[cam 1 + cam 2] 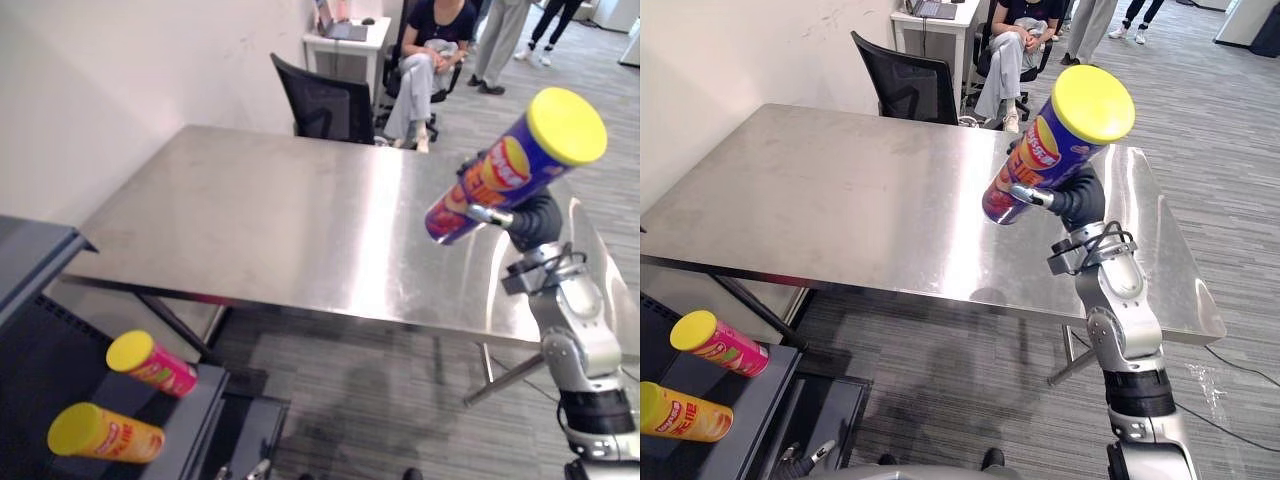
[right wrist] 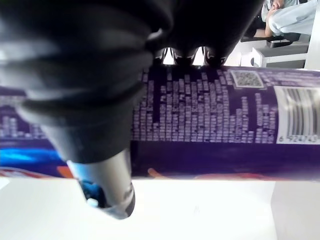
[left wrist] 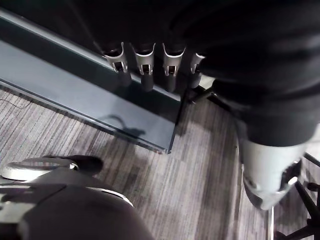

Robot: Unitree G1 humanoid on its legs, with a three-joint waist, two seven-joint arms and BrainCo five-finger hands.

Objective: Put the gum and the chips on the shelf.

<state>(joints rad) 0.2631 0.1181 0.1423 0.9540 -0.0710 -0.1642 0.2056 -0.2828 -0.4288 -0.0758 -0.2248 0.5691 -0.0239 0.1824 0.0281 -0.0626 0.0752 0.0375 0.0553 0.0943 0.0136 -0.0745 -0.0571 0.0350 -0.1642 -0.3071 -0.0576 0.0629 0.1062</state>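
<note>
A purple chips can (image 1: pixel 500 175) with a yellow lid is held tilted in the air over the right part of the steel table (image 1: pixel 270 210), lid end up and toward me. My right hand (image 1: pixel 535 220) is shut on its lower half; up close, the thumb (image 2: pixel 107 185) crosses the can's printed side (image 2: pixel 225 135). My left hand (image 3: pixel 145 65) hangs low by the dark shelf's edge (image 3: pixel 100 100) with its fingers straight and holding nothing. The shelf (image 1: pixel 195 410) stands at my lower left.
A pink can (image 1: pixel 152 363) and an orange can (image 1: pixel 105 432), both yellow-lidded, stand on the shelf. A black chair (image 1: pixel 325 105) stands behind the table. Beyond it a person (image 1: pixel 425 60) sits, others stand farther back. Grey carpet lies between table and shelf.
</note>
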